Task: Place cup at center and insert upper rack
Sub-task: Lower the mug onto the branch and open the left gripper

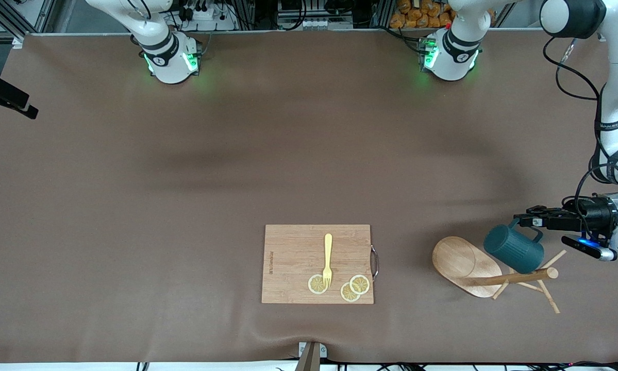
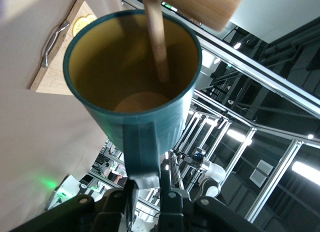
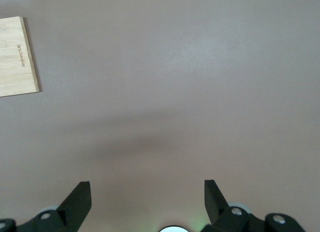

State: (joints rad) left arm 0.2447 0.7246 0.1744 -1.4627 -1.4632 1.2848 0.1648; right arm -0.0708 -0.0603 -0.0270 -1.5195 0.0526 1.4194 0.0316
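Note:
The dark teal cup (image 1: 514, 249) lies tilted over the wooden mug tree (image 1: 463, 264), which stands upright near the left arm's end of the table, its pole (image 1: 515, 279) pointing up. My left gripper (image 1: 524, 221) is shut on the cup's handle. In the left wrist view the cup (image 2: 145, 137) opens away from the gripper (image 2: 148, 184), and a peg (image 2: 156, 39) reaches into its yellowish inside, from near the pole's top end. My right gripper (image 3: 147, 184) is open and empty above bare table; it shows at the far left edge of the front view.
A rectangular wooden cutting board (image 1: 298, 257) with a metal handle lies near the front middle, toward the right arm's end from the mug tree. It carries a yellow fork (image 1: 328, 257) and lemon slices (image 1: 354, 288). It also shows in both wrist views (image 2: 55, 67) (image 3: 15, 57).

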